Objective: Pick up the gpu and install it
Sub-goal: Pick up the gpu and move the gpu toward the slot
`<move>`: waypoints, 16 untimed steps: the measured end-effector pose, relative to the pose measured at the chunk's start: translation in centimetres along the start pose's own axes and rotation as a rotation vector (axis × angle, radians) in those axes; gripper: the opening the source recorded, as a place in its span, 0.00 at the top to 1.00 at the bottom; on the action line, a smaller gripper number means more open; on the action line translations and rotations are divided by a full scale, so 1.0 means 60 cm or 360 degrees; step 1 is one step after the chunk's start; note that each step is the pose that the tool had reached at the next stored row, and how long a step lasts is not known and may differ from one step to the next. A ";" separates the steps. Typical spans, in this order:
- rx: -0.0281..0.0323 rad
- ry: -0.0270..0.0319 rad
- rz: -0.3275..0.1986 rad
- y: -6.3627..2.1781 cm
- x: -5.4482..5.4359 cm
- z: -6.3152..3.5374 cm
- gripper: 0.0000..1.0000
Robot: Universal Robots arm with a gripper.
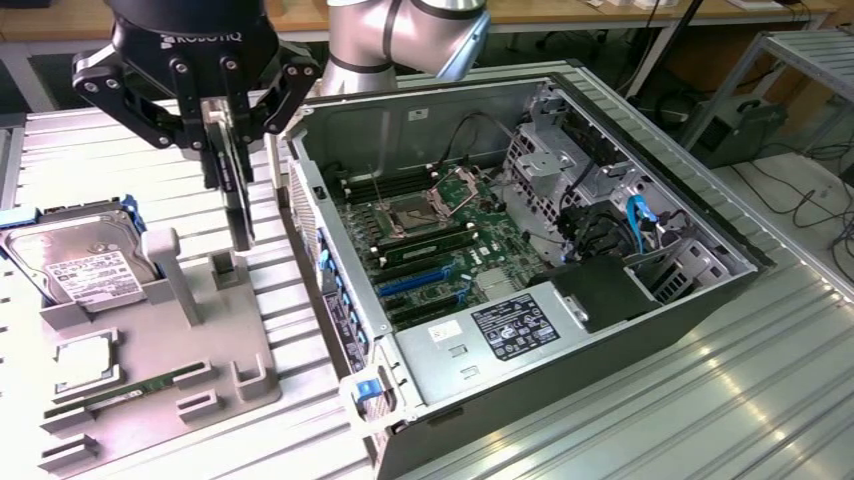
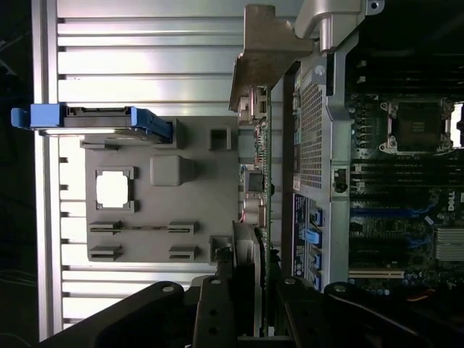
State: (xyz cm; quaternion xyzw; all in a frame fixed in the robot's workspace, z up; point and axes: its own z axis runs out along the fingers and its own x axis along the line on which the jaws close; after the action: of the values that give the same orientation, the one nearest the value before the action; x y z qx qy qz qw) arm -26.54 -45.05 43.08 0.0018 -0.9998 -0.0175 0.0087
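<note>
Black jaws are clamped on the upper edge of the gpu, which hangs upright and edge-on over the grey holder on the table, just beside the open computer case. We should keep the card vertical and clear of the case wall. Its lower end is free of the holder's slot.

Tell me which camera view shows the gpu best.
The wrist view: the gpu shows its silver bracket and its full green length. The exterior view has it edge-on, a thin dark strip clamped in the gripper.
</note>
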 end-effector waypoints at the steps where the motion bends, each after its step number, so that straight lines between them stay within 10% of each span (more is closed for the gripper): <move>1: -0.00001 -0.00001 0.0000 0.000 -0.001 0.000 0.73; 16: -0.00001 -0.00001 0.0000 0.000 -0.018 0.000 0.73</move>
State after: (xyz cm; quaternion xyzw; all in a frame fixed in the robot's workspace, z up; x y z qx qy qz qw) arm -25.44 -45.05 43.08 0.0018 -0.9998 -0.0176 0.0087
